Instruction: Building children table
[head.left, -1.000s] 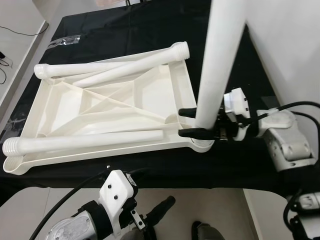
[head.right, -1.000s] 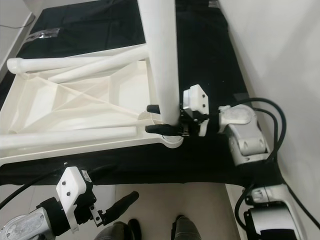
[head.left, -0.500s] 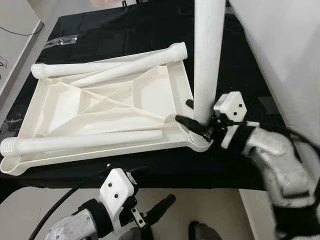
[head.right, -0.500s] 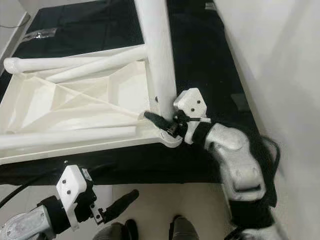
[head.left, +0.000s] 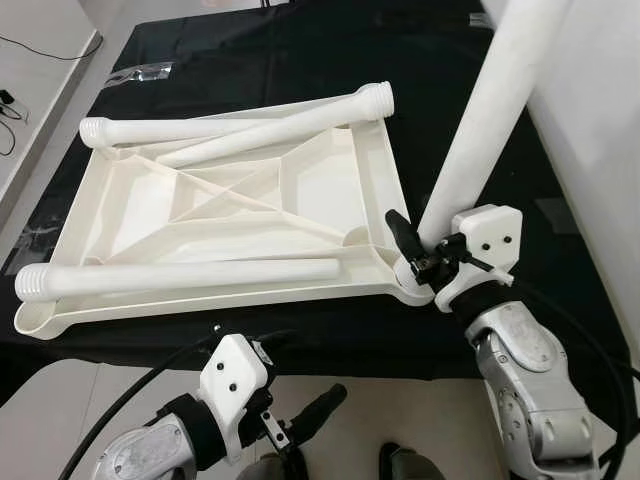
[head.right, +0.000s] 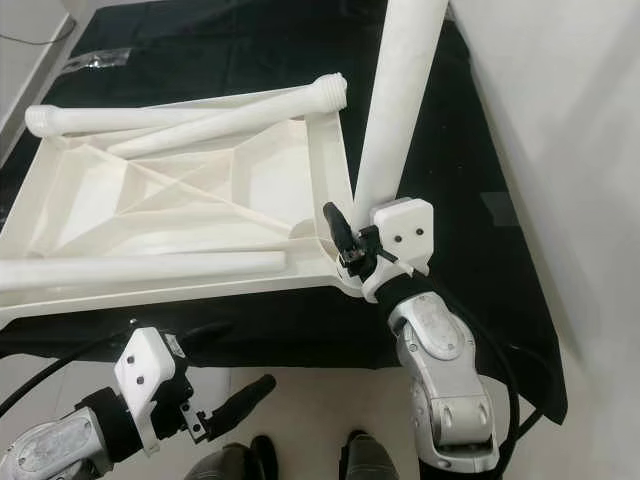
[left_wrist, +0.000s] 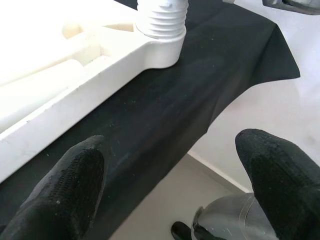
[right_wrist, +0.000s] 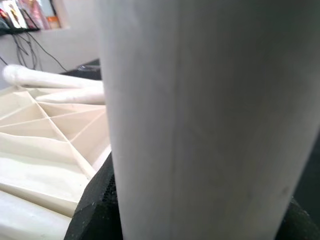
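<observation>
The white plastic children's table top (head.left: 230, 220) lies upside down on the black-cloth-covered work surface (head.left: 300, 60), its ribbed underside facing up. At its near right corner, about four o'clock from its middle, sits the round leg socket (head.left: 412, 290), and the long white plastic table leg (head.left: 480, 130) stands with its foot in or at that socket. We cannot tell how deeply it is seated. The leg's long axis is not upright: it leans away from the socket toward one o'clock, out over the cloth.

Our right gripper (head.left: 415, 250) is clamped around the leg just above the socket, its black fingers (head.left: 400, 228) closed on the tube; the right wrist view shows the white shaft pressed between the dark pads. We judge that the coming move turns on swinging the top of the leg back toward eleven o'clock until it stands square over the socket.

Three more white legs (head.left: 180, 275) lie loose in the table top. Our left gripper (head.left: 300, 420) hangs spread wide and empty below the near edge, at about five o'clock, so the right arm is the nearer.
</observation>
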